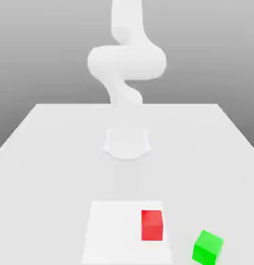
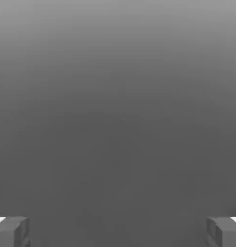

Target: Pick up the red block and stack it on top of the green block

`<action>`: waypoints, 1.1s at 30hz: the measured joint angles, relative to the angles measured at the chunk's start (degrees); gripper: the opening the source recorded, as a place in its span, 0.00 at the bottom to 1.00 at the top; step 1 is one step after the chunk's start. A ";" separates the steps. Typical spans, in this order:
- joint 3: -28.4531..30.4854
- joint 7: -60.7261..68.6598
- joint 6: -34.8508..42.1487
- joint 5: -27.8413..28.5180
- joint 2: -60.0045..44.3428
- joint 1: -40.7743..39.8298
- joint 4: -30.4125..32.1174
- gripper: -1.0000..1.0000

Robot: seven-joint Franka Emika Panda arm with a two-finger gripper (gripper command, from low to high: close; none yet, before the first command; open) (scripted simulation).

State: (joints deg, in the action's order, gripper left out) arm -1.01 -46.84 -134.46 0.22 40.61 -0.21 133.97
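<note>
The red block (image 1: 152, 225) rests on a lighter square patch (image 1: 111, 233) near the front of the white table. The green block (image 1: 207, 246) sits on the table a little nearer the front and toward the exterior view's right of the red one, turned at an angle; the two are apart. My white arm (image 1: 126, 62) rises from its base (image 1: 127, 144) at mid-table and leaves the picture at the top. In the hand view my gripper (image 2: 118, 231) is open, its grey fingertips (image 2: 11, 230) spread wide with nothing between them, facing a plain grey background.
The table (image 1: 46, 155) is a flat white surface whose far edge runs across the middle of the exterior view. The arm's base stands behind the blocks.
</note>
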 joint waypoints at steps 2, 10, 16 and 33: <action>-0.91 -0.79 -2.24 0.13 -4.43 -0.24 1.84 0.50; -3.71 -4.23 -10.81 1.10 -21.15 -0.45 8.84 0.50; -5.16 -6.70 -17.19 1.73 -33.62 -0.03 14.05 0.50; -2.71 -11.03 -33.57 4.92 -57.53 3.62 17.17 0.00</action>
State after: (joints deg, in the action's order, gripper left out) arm -3.72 -57.87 -168.02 5.14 -16.92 3.41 151.13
